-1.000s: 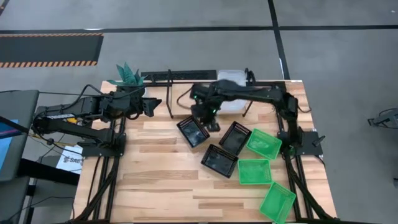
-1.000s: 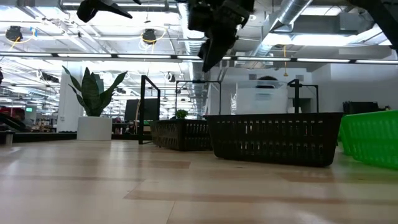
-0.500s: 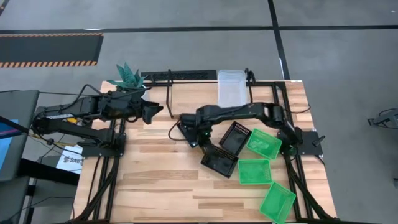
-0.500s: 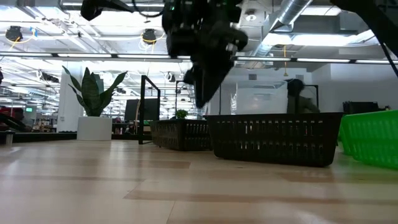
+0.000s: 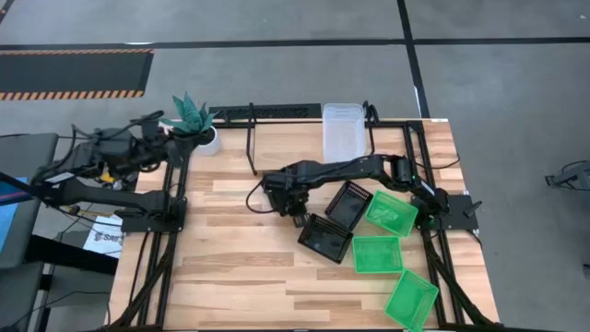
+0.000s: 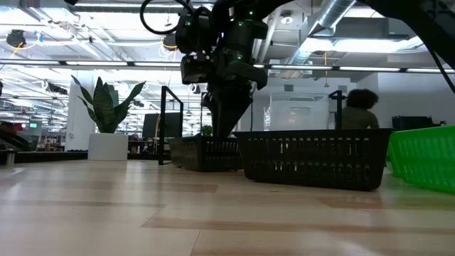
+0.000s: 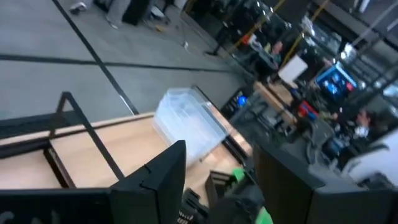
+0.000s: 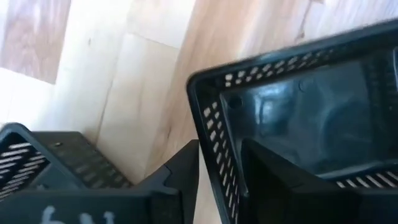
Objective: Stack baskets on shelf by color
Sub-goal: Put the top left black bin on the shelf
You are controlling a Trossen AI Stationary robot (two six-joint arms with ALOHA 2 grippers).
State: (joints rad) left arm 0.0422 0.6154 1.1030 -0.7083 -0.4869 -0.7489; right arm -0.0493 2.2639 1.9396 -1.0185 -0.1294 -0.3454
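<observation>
The right gripper [image 5: 297, 214] is down at the middle of the table, and in its wrist view we see its two fingers [image 8: 177, 168] straddling the mesh wall of a black basket [image 8: 311, 118], one finger outside the wall and one inside, not yet closed on that wall. From above we cannot make out this basket clearly, as the right arm lies over it. Just beside the gripper sits a second black basket [image 5: 324, 238], and a third black basket [image 5: 349, 204] lies touching it on the far side, toward the green ones. Three green baskets [image 5: 391, 212] run in a loose line near the table's right edge, the middle one [image 5: 376, 254] and the nearest one [image 5: 411, 301] each slightly apart from the next. The clear baskets [image 5: 342, 132] rest as one stack at the right end of the shelf [image 5: 267, 112], which stands along the far edge of the table [image 5: 230, 267]. The left gripper [image 5: 152, 120] is drawn back at the far left corner, close to the white plant pot [image 5: 208, 140], and we see its fingers [image 7: 155, 180] standing apart with nothing between them. In the low view a person [image 6: 361, 108] shows in the room behind the table.
</observation>
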